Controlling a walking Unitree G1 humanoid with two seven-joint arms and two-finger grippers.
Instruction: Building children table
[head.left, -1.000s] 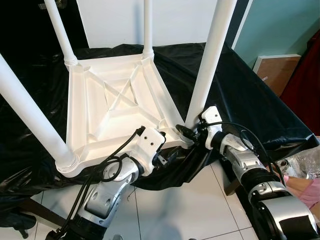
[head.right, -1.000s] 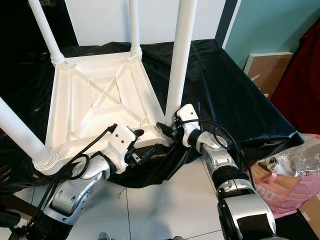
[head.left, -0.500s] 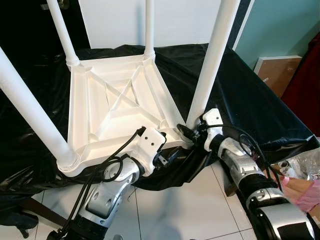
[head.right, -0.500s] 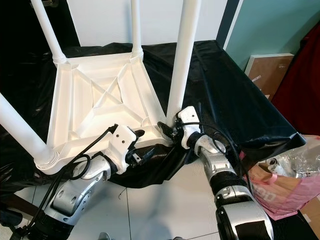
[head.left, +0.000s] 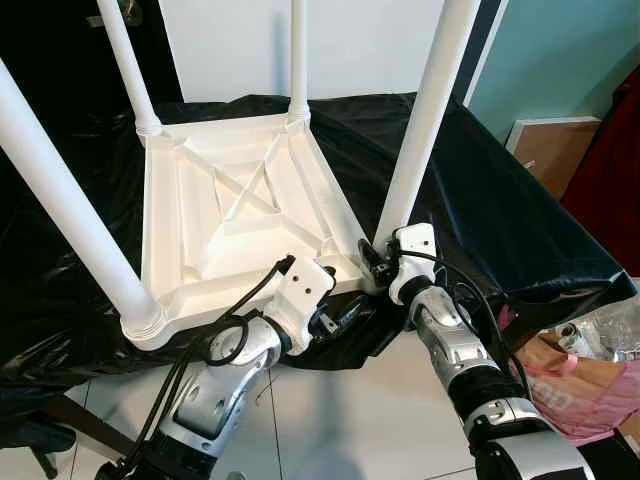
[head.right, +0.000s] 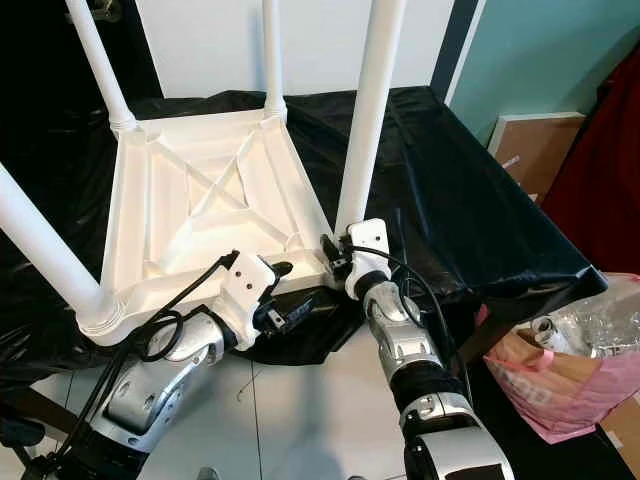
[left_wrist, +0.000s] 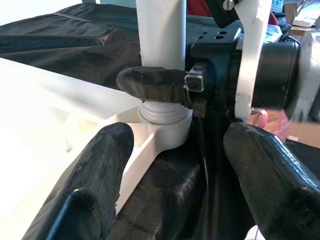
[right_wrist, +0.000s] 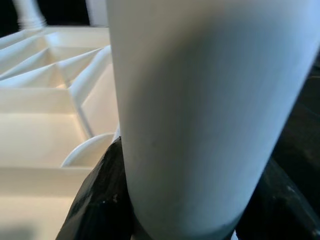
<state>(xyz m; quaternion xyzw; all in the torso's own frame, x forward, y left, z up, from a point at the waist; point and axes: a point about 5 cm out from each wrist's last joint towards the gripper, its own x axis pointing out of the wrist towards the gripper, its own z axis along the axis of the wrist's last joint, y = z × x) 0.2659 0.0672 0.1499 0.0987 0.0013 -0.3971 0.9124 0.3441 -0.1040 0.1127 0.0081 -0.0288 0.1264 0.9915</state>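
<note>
— White children's table (head.left: 235, 215) location?
— Upside down on black sheeting (head.left: 480, 200). My right gripper (head.right: 338, 258) clamps the near-right leg (head.left: 420, 120) at its base; left gripper (left_wrist: 175, 145) spread beside that corner.

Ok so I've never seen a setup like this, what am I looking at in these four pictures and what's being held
A humanoid robot is assembling a small white table, which lies upside down on a black sheet. Two pictures come from the stereo camera on its head; the other two from cameras on its wrists. The right gripper is closed around the base of the near leg, where it enters the table's corner. The left gripper hangs open just below the table's edge, holding nothing. A pink bag sits on the floor.
</note>
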